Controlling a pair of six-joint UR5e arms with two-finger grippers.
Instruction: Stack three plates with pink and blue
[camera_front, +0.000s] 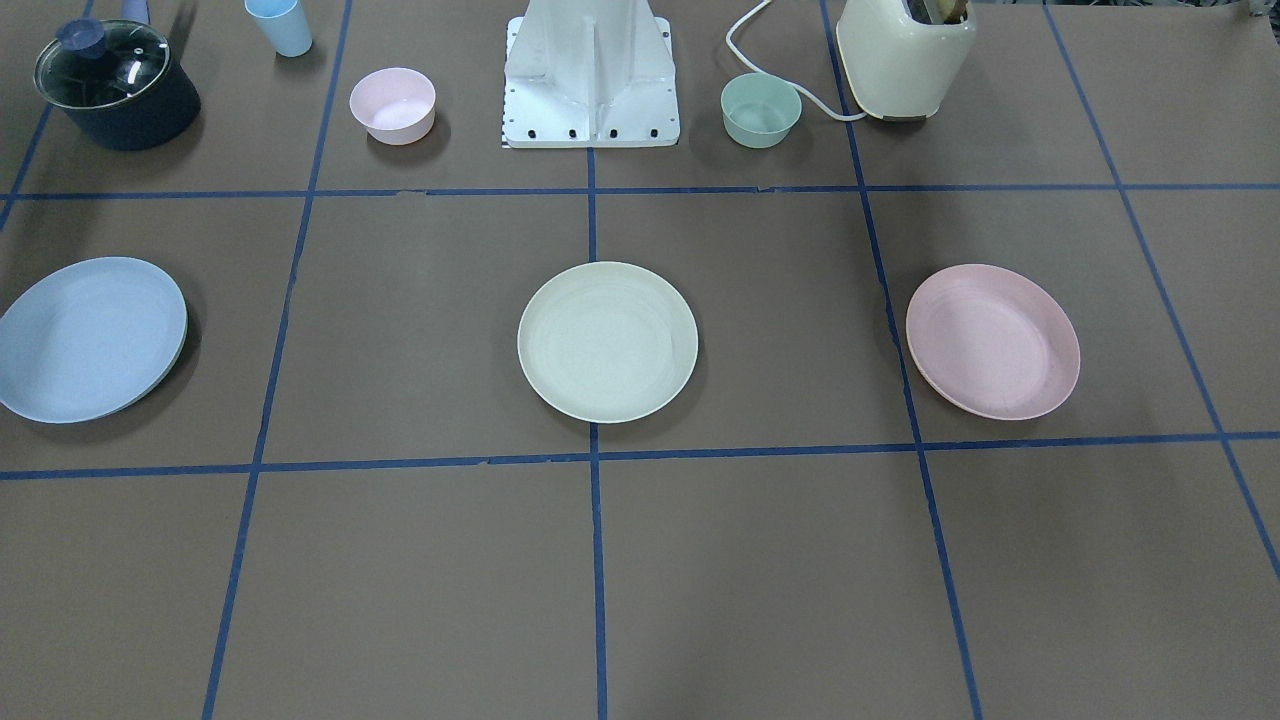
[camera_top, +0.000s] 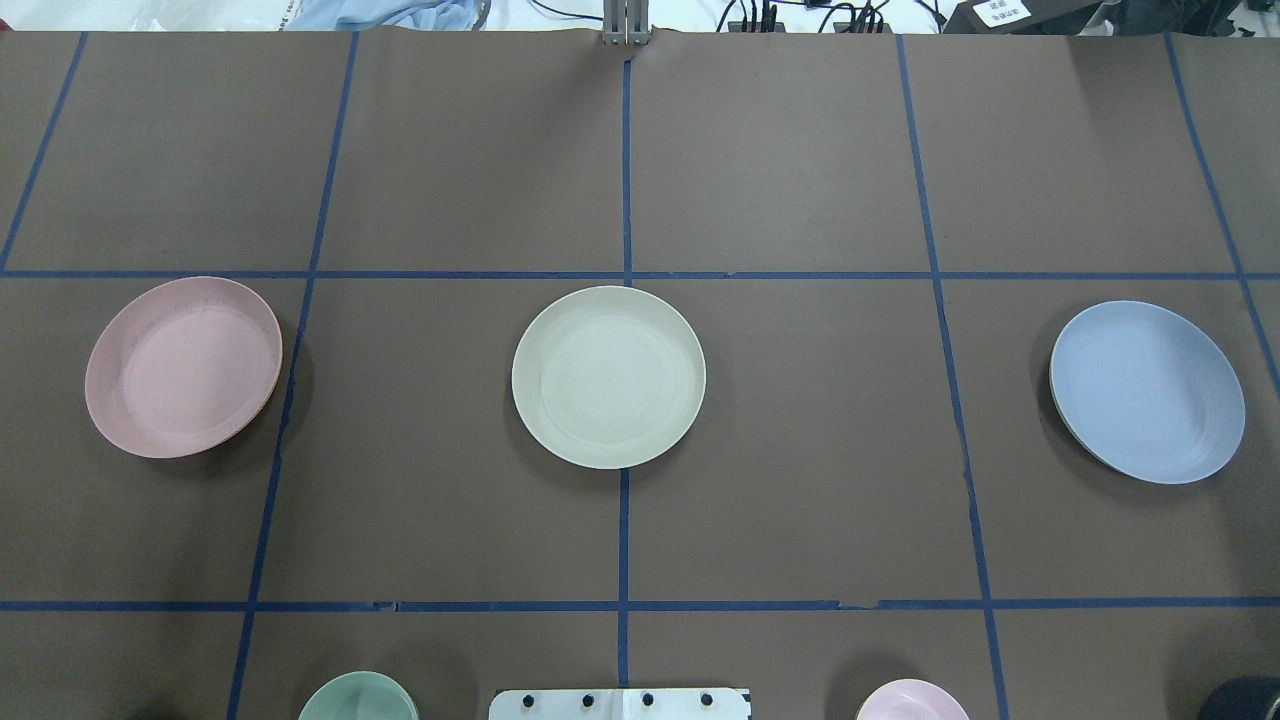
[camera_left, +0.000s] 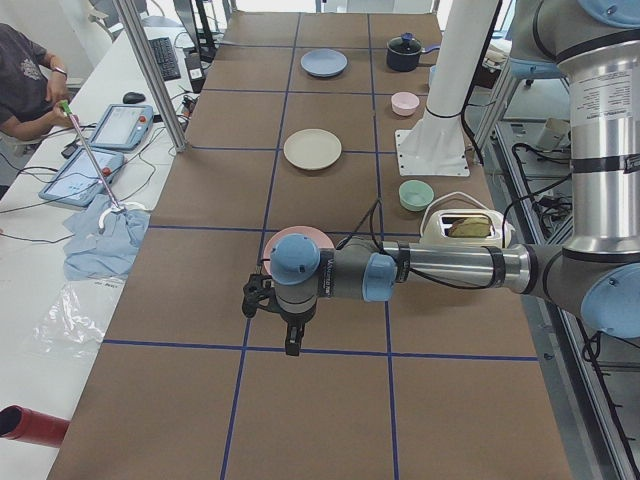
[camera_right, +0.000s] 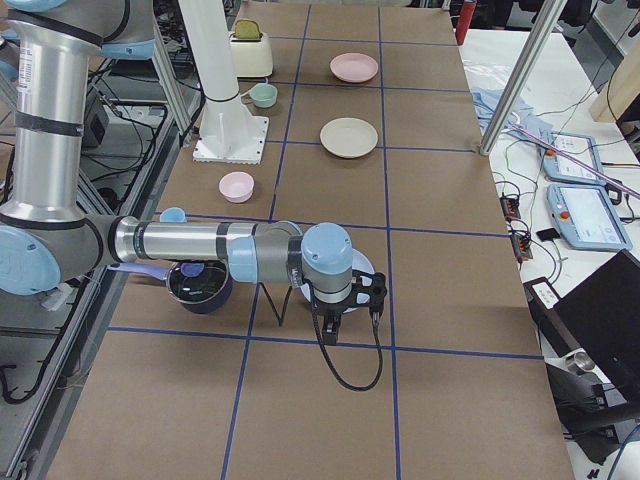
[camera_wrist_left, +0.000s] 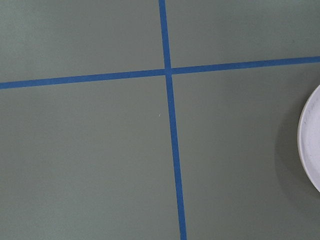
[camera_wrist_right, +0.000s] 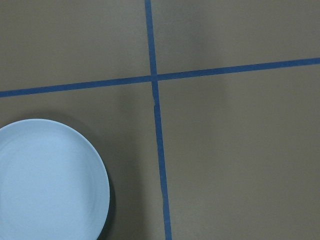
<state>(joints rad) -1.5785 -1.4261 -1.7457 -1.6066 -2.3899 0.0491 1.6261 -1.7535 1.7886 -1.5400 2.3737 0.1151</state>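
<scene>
Plates lie well apart in a row across the bench (camera_top: 800, 450), none stacked: the pale pink plate (camera_top: 183, 367) on the robot's left, the cream-white plate (camera_top: 608, 377) in the middle, the pale blue plate (camera_top: 1147, 392) on its right. The left hand (camera_left: 291, 345) hangs near the pink one, the right hand (camera_right: 345, 310) near the blue. Whether either is spread or pressed together, I cannot tell.

Wide table (camera_front: 790, 330) gaps flank the cream plate (camera_front: 607, 342) at three and nine o'clock. At twelve stand base (camera_front: 591, 75), pink bowl (camera_front: 392, 105), green bowl (camera_front: 761, 110), pot (camera_front: 118, 85), toaster (camera_front: 905, 55).
</scene>
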